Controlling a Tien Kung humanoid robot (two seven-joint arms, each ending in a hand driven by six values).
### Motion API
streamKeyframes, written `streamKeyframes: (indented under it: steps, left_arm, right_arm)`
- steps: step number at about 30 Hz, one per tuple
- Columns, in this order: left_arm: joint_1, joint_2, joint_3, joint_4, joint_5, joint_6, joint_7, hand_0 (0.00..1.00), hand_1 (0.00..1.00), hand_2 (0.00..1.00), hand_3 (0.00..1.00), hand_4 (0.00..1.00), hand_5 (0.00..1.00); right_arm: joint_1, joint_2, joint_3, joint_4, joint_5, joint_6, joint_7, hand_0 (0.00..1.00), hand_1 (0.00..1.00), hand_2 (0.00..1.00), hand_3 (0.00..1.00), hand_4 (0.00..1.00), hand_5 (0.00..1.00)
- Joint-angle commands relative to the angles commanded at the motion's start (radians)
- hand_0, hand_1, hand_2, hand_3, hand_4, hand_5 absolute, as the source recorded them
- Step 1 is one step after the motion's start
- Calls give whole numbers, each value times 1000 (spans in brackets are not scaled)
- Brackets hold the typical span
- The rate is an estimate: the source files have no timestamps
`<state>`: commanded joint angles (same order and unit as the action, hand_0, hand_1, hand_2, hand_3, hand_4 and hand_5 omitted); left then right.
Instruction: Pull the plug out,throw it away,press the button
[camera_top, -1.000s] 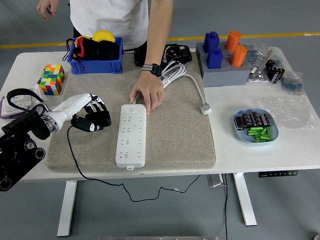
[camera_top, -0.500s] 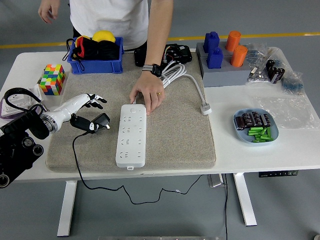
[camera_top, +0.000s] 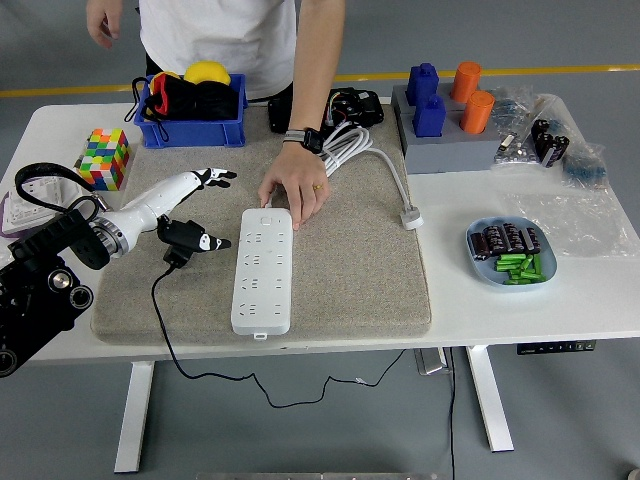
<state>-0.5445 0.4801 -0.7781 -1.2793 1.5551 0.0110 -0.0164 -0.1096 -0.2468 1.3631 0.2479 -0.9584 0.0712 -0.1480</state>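
Grey floor with a yellow line runs behind a white table (camera_top: 500, 300), most of whose middle is covered by a grey felt mat (camera_top: 350, 270). On the mat lies a white power strip (camera_top: 264, 270), long side running toward the near edge, and a person standing at the far side rests one hand (camera_top: 295, 190) on its far end, fingers touching the mat and the strip's top corner. Just left of the strip lies the black plug (camera_top: 190, 240), on its side on the mat and clear of the sockets, its prongs seemingly pointing toward the strip, though the view is too small to be sure; its black cable (camera_top: 165, 330) trails off the mat's near edge and hangs under the table. The robot's left hand (camera_top: 205, 180) hovers just beyond the plug with fingers spread and holding nothing, its pale forearm reaching in from the left edge. A white coiled cord (camera_top: 360, 150) with a flat plug end lies on the mat's right side. At the far left sit a colourful cube (camera_top: 105, 158) and a blue bin (camera_top: 190, 115); at the right, a light blue dish (camera_top: 510, 255) holds small green and dark parts, beyond it a grey block (camera_top: 445, 140) with blue and orange pegs.
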Motion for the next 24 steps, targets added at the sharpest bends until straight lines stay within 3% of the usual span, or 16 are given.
streamKeyframes:
  steps: [5,6,11,12,17,18,19,24]
  left_arm:
    - [-53,-7,57,-18,-19,6,2,292,424,425,813,763,2]
    - [-63,-10,66,-12,-13,6,8,134,157,208,723,519,2]
    - [-137,-32,155,32,9,9,69,134,157,208,723,519,2]
    - [-151,-38,173,44,10,6,86,40,15,100,699,370,2]
    - [-204,-79,235,126,23,-41,194,40,15,100,699,370,2]
    - [-209,-87,242,142,25,-45,209,40,10,90,731,449,2]
    - [-215,-95,250,158,28,-52,227,40,10,90,731,449,2]
    - [-237,-123,287,214,44,-80,283,29,3,81,744,481,2]
  right_arm:
    - [3,-6,-7,2,3,-1,1,749,683,666,678,762,666]
    - [3,-6,-8,2,3,0,1,749,683,666,677,762,665]
    - [3,-5,-12,0,6,0,0,749,683,666,677,762,665]
    - [3,-5,-13,0,7,0,0,750,683,666,677,762,666]
    - [0,-6,-16,0,9,0,0,750,683,666,677,762,666]
    - [0,-6,-17,0,9,0,0,749,683,666,677,762,666]
    - [-1,-5,-17,0,9,0,0,749,683,666,677,762,666]
    - [-3,-3,-18,-1,10,0,0,749,683,666,677,762,667]
